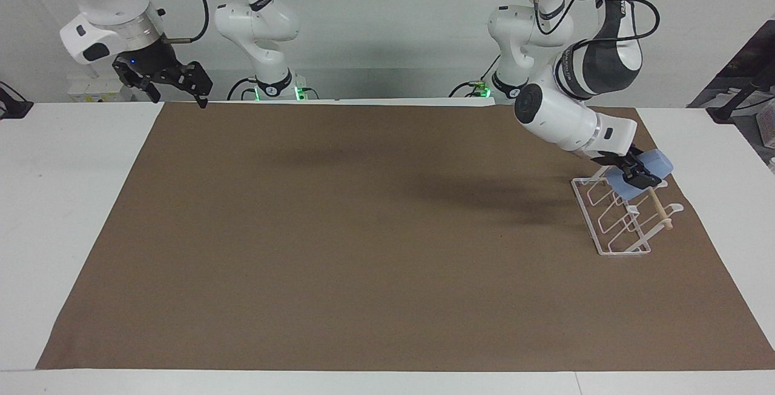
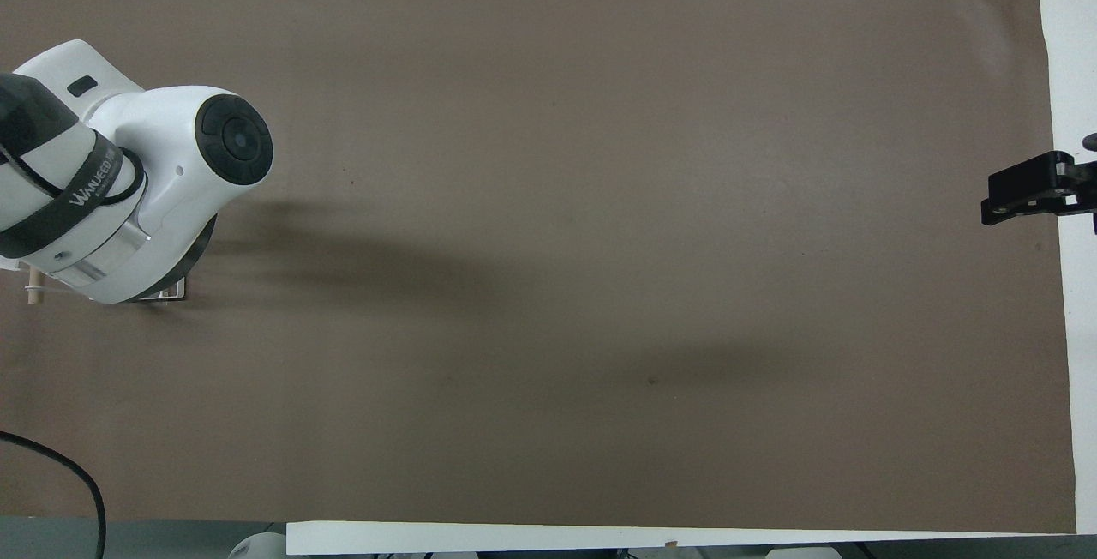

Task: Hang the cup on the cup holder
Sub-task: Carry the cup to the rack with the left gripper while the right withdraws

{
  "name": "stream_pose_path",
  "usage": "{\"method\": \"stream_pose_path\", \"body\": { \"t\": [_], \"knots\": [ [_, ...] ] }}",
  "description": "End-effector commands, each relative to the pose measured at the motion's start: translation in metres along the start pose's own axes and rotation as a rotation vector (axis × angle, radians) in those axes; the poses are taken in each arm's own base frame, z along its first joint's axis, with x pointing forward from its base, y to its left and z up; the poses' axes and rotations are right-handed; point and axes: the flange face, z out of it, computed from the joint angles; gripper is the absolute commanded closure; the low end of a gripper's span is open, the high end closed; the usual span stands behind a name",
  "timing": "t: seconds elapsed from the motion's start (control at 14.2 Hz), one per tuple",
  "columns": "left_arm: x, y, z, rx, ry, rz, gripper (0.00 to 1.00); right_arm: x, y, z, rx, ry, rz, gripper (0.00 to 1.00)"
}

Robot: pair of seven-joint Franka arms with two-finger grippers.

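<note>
1. Cup (image 1: 642, 172) is clamped in the left gripper (image 1: 636, 174), tilted on its side over the rack (image 1: 611, 219) at the left arm's end of the table, near the middle of the rack, close against the rod (image 1: 657, 204). Whether it already touches a prong cannot be told.
2. Missed prong: if the mouth is not lined up with a loop, the cup would ride on the wire and drop once let go.
3. Shoved rack: the rack is light wire, so pressing the cup down or sideways could slide or tip it on the mat (image 1: 363, 231).
4. Early release: letting go before the cup seats would likely send it rolling off.
5. Blocked overhead view: the arm hides cup and rack there, so alignment is hard to judge.
6. Right gripper (image 1: 175, 83) waits with jaws spread wide and empty, high over the middle of the mat's edge at the right arm's end; it poses no risk.
</note>
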Motion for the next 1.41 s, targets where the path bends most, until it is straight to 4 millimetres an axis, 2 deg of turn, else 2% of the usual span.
{"method": "stream_pose_path", "body": {
  "t": [0.0, 0.07, 0.14, 0.21, 0.77, 0.84, 1.06, 1.34],
  "knots": [
    [0.010, 0.019, 0.007, -0.057, -0.006, 0.014, 0.64, 0.000, 0.008, 0.000, -0.007, -0.020, -0.020, 0.01],
    [0.005, 0.022, 0.015, -0.062, -0.015, 0.022, 0.64, 0.000, 0.007, 0.000, -0.009, -0.018, -0.021, 0.01],
    [-0.014, 0.027, 0.027, -0.047, -0.011, 0.053, 0.64, 0.000, 0.007, 0.000, -0.016, -0.019, -0.022, 0.01],
    [-0.019, 0.030, 0.028, -0.048, -0.012, 0.066, 0.64, 0.001, 0.010, 0.001, -0.015, -0.021, -0.016, 0.01],
    [-0.016, 0.031, 0.030, -0.041, -0.002, 0.117, 0.64, -0.002, 0.004, 0.000, -0.010, -0.016, -0.024, 0.01],
    [-0.011, 0.033, 0.037, -0.039, 0.013, 0.127, 0.64, -0.002, 0.003, 0.000, -0.010, -0.016, -0.025, 0.01],
    [0.008, 0.043, 0.035, -0.050, 0.076, 0.139, 0.64, -0.002, 0.003, 0.000, -0.008, -0.018, -0.026, 0.01],
    [0.000, 0.042, 0.031, -0.061, 0.066, 0.151, 0.64, -0.002, 0.005, 0.000, -0.005, -0.018, -0.023, 0.01]
  ]
}}
